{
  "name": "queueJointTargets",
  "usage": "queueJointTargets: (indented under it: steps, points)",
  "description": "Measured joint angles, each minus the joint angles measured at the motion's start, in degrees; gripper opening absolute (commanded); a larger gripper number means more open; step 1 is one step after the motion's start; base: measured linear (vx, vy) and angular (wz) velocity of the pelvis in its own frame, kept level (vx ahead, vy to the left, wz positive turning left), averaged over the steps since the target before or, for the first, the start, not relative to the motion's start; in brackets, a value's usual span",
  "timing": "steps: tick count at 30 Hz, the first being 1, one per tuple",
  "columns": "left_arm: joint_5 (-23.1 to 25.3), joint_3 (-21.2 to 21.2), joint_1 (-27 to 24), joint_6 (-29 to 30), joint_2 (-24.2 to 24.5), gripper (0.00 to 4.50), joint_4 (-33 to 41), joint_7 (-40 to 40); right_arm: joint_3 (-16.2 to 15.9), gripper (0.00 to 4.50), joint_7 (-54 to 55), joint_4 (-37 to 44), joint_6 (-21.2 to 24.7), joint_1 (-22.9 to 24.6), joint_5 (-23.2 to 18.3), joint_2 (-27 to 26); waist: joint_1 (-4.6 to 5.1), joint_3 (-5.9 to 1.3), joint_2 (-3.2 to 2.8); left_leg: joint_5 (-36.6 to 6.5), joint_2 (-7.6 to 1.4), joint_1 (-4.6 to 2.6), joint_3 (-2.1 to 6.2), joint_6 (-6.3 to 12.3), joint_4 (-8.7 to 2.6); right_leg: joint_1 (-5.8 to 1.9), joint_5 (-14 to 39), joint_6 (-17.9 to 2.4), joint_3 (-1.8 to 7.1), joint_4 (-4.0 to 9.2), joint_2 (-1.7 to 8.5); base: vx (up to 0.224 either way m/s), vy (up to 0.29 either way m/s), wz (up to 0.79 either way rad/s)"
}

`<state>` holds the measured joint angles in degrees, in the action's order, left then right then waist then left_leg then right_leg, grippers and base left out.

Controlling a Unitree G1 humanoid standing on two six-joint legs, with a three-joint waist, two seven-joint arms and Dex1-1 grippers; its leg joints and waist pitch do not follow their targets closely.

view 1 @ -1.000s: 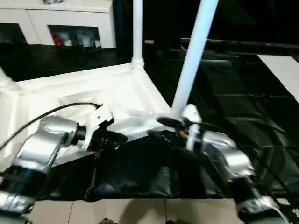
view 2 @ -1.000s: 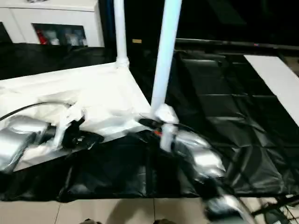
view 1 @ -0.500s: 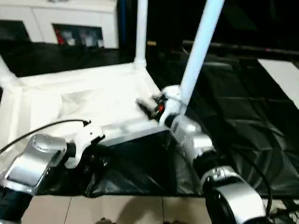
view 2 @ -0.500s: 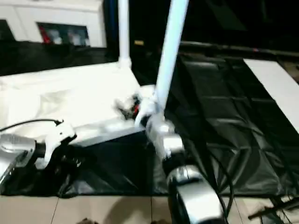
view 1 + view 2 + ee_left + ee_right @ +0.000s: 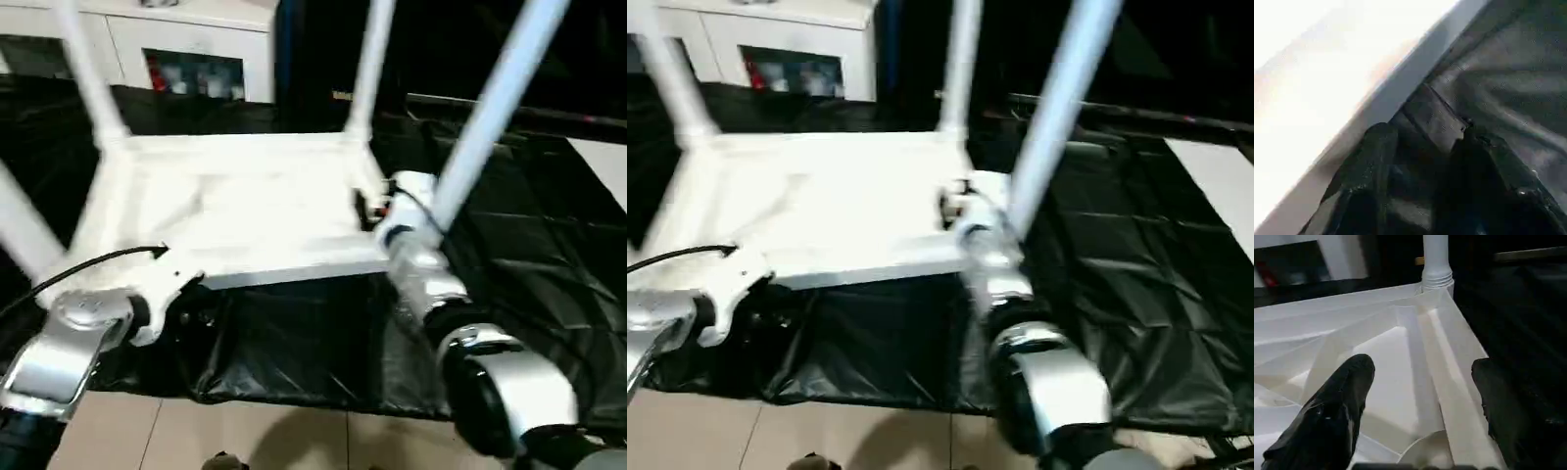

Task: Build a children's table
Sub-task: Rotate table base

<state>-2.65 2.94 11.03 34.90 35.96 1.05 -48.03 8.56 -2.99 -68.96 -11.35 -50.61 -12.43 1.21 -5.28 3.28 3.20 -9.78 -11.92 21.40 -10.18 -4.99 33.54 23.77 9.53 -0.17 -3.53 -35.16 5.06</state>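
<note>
Silver, rounded forearm shells on both sides, glossy and catching the light. The right forearm steps through black ring joints to a white wrist housing. The left forearm ends in a white bracket, a thin black cable looping over it. Matte black, blunt, rounded fingers on each gripper.

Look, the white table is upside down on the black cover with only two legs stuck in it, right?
Not two. The left eye view shows four legs rising from the upside-down children's table: the far left, far right, near left and near right. It does lie on the black cover.
</note>
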Motion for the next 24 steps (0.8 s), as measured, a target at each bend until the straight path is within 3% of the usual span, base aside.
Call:
queueJointTargets:
  steps: [6,7,9,11,13,16,18,24]
  points:
    - [-2.61,-10.46,-4.5,-7.29,-5.14,2.56,1.35,8.45,0.14,3.64,-3.82,-1.11,-1.27,-0.05,1.85,4.78,0.24,0.02,-0.1,-0.01,-0.05,0.21,0.09,0.02,0.2,0.04,0.01,0.02,-0.1,0.03,-0.07,0.0,0.0,0.0]
    - [-3.4,-12.24,-5.22,-8.18,-5.46,2.75,2.16,8.95,0.5,3.64,-5.3,-1.11,-1.4,-0.05,1.73,5.22,0.35,0.03,-0.13,-0.01,-0.05,0.22,0.11,0.02,0.2,0.06,0.01,0.02,-0.1,0.03,-0.08,0.0,0.0,0.0]
    - [-6.68,-16.9,-8.69,-9.34,-8.13,2.86,5.89,9.74,0.6,3.64,-11.98,-0.9,-1.52,0.08,1.17,5.91,0.82,-0.03,-0.53,-0.02,-0.05,0.19,0.19,0.04,0.24,0.03,0.01,0.02,-0.06,0.08,-0.08,0.0,0.0,0.0]
    - [-8.6,-18.35,-11.06,-9.97,-9.93,2.96,7.29,10.26,0.03,3.64,-16.03,-0.37,-1.79,0.87,1.02,6.04,1.28,0.0,-0.72,-0.02,-0.07,0.2,0.21,0.04,0.23,0.06,0.01,0.01,-0.08,0.06,-0.11,0.0,0.0,0.0]
    - [-9.22,-19.92,-13.12,-11.62,-12.41,3.07,7.73,12.08,-1.38,3.92,-18.9,1.65,-2.76,2.71,1.13,5.96,1.78,0.05,-0.81,-0.02,-0.11,0.21,0.24,0.04,0.22,0.06,0.01,0.01,-0.09,0.07,-0.15,0.0,0.0,0.0]
    - [-9.25,-22.58,-16.16,-19.33,-17.76,3.29,7.7,17.84,-2.35,4.04,-23.59,8.92,-3.1,8.31,0.34,5.15,1.97,0.07,-1.29,-0.02,-0.18,0.22,0.35,0.04,0.23,-0.01,0.0,-0.01,-0.14,0.17,-0.25,0.0,0.0,0.0]
    - [-8.61,-23.04,-17.42,-22.53,-18.56,3.44,7.67,20.37,-2.85,4.29,-25.4,11.88,-2.84,10.7,-0.54,4.71,1.98,0.16,-1.48,-0.02,-0.18,0.23,0.37,0.04,0.21,0.01,0.0,-0.01,-0.15,0.16,-0.26,0.0,0.0,0.0]
    - [-5.45,-24.24,-19.93,-30.11,-25.13,3.9,9.33,28.0,-6.52,4.5,-30.04,30.14,2.83,22.67,-1.75,5.17,1.81,0.2,-2.11,-0.03,-0.19,0.04,0.47,0.04,0.21,-0.26,0.21,0.35,-0.13,0.24,-0.34,0.0,0.0,0.0]
